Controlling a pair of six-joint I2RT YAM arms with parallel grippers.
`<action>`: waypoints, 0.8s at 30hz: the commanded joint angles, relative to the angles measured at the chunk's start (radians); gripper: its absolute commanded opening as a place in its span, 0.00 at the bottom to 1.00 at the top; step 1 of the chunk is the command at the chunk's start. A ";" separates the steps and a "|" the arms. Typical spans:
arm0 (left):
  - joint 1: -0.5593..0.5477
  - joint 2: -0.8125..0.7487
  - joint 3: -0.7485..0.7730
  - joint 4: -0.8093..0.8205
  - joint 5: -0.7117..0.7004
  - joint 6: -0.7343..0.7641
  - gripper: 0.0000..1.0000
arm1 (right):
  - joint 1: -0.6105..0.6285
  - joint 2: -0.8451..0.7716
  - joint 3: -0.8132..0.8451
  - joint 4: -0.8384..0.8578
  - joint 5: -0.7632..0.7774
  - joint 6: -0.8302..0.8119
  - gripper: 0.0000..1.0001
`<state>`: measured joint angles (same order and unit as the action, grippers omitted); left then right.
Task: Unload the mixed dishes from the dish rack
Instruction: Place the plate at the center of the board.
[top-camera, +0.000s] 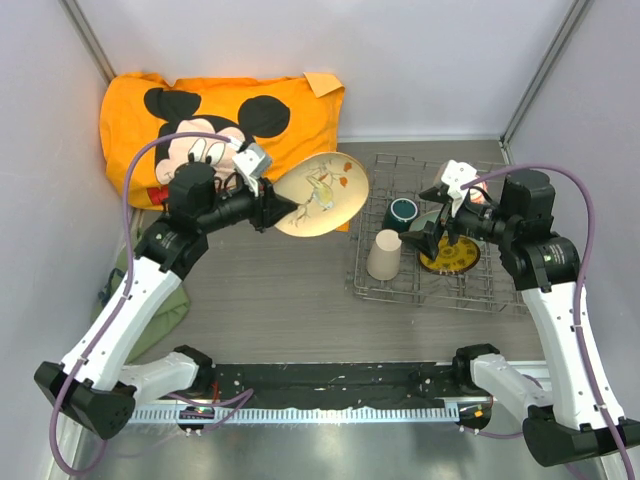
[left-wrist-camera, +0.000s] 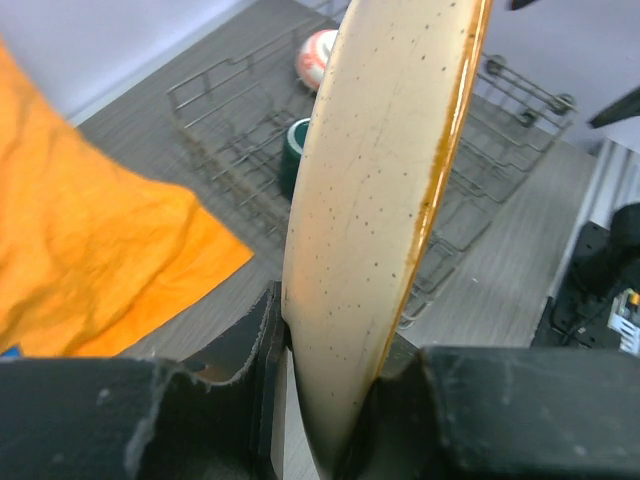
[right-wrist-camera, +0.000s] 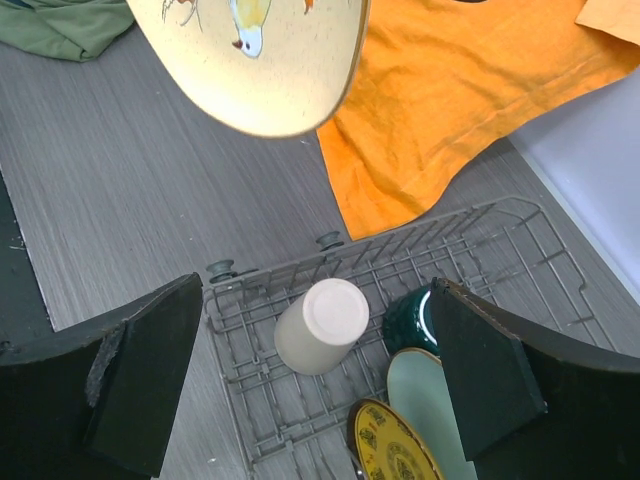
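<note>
My left gripper (top-camera: 272, 210) is shut on the rim of the cream floral plate (top-camera: 322, 195) and holds it tilted in the air left of the dish rack (top-camera: 372, 283). In the left wrist view the plate (left-wrist-camera: 385, 200) stands edge-on between my jaws (left-wrist-camera: 345, 400). My right gripper (top-camera: 435, 235) hovers open and empty over the rack (right-wrist-camera: 250, 400). In the rack an upside-down beige cup (top-camera: 385, 254) (right-wrist-camera: 320, 325), the dark teal mug (top-camera: 402, 212) (right-wrist-camera: 410, 320), the pale-green plate and the yellow plate with a brown pattern (top-camera: 450, 255) (right-wrist-camera: 395, 445) remain. The red-orange bowl (left-wrist-camera: 320, 55) sits at the rack's far side.
An orange Mickey Mouse cloth (top-camera: 220, 110) lies at the back left, reaching toward the rack (right-wrist-camera: 460, 90). A green cloth (top-camera: 150, 290) lies at the left under my left arm. Grey enclosure walls close in both sides. A black rail (top-camera: 330, 375) runs along the near edge.
</note>
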<state>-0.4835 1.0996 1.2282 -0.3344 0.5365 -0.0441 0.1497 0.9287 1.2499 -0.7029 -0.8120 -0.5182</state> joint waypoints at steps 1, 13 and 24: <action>0.075 -0.069 -0.009 0.100 -0.059 -0.080 0.00 | 0.005 -0.019 0.017 0.046 0.043 0.020 1.00; 0.376 -0.048 -0.202 0.069 0.141 -0.244 0.00 | 0.005 0.022 0.014 0.059 0.051 0.113 0.99; 0.425 0.069 -0.384 0.149 0.354 -0.277 0.00 | 0.007 0.015 -0.067 0.134 0.030 0.181 1.00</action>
<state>-0.0574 1.1606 0.8215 -0.3515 0.6998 -0.2855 0.1497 0.9554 1.2011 -0.6357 -0.7650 -0.3809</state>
